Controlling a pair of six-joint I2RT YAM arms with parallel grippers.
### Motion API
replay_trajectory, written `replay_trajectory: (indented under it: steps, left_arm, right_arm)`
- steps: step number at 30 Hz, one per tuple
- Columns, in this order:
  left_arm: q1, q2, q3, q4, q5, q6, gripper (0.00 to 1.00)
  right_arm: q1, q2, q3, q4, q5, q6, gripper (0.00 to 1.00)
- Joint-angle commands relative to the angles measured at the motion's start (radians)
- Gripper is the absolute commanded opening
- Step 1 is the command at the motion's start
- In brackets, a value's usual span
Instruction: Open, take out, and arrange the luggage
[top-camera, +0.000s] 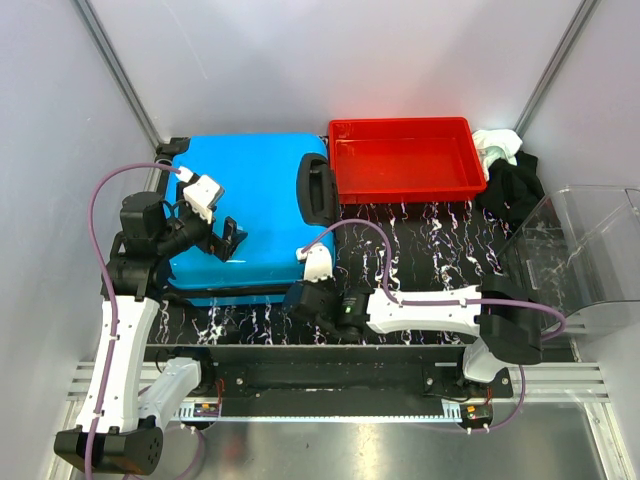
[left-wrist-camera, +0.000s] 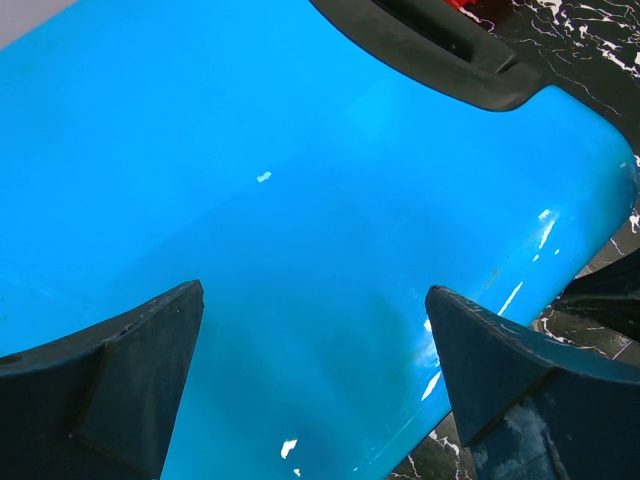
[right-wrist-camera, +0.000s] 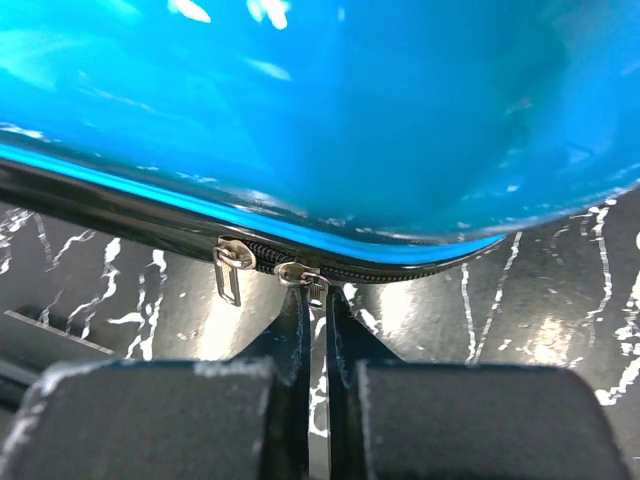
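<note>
Robotics lab cell: 2 arms (top-camera: 125, 340) on a metal rail (top-camera: 560, 378), plain white walls (top-camera: 50, 120), marbled tabletop (top-camera: 420, 240).

Luggage (top-camera: 250, 200): fills upper left.
Red tray (top-camera: 405, 160): just beside it, upper centre.
Dark cloth (top-camera: 515, 190), clear bin (top-camera: 590, 260): crowd the right edge.
Left gripper (top-camera: 228, 238): spread wide above the luggage's left half.
Right gripper (right-wrist-camera: 318, 300), pinching zipper pull (right-wrist-camera: 300, 275): arm bars lower centre.
Marbled table (top-camera: 430, 235): bare lane mid-frame.

Lit brightly and evenly from overhead in the top view, with only soft shadows. Scattered small white glints over the luggage (left-wrist-camera: 300, 250) shell in the left wrist view. Blurred the fingers (right-wrist-camera: 292, 340) toward 6 o'clock in the right wrist view, rendered the zipper (right-wrist-camera: 400, 272) sharper, caught glare off the desk (right-wrist-camera: 545, 340) at 4 o'clock.
</note>
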Motion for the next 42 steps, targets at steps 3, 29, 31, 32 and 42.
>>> replay_trajectory:
  steps: [3,29,31,32,42]
  left_arm:
    - [-0.002,-0.008,0.009,0.043,0.03,-0.001,0.98]
    - [-0.004,-0.018,-0.005,0.046,0.038,0.002,0.98]
    - [-0.004,-0.018,-0.003,0.044,0.041,0.001,0.98]
    - [-0.002,-0.018,-0.002,0.044,0.039,0.001,0.98]
    - [-0.004,-0.016,0.0,0.046,0.045,-0.002,0.98]
  right_arm:
    - [-0.02,-0.06,0.014,-0.028,0.094,-0.092,0.0]
    - [-0.142,-0.161,-0.146,0.337,-0.242,-0.095,0.34]
    - [-0.148,-0.163,-0.158,0.371,-0.24,-0.08,0.33]
    - [-0.153,-0.16,-0.161,0.379,-0.245,-0.074,0.33]
    - [-0.185,-0.207,-0.308,0.472,-0.234,0.05,0.34]
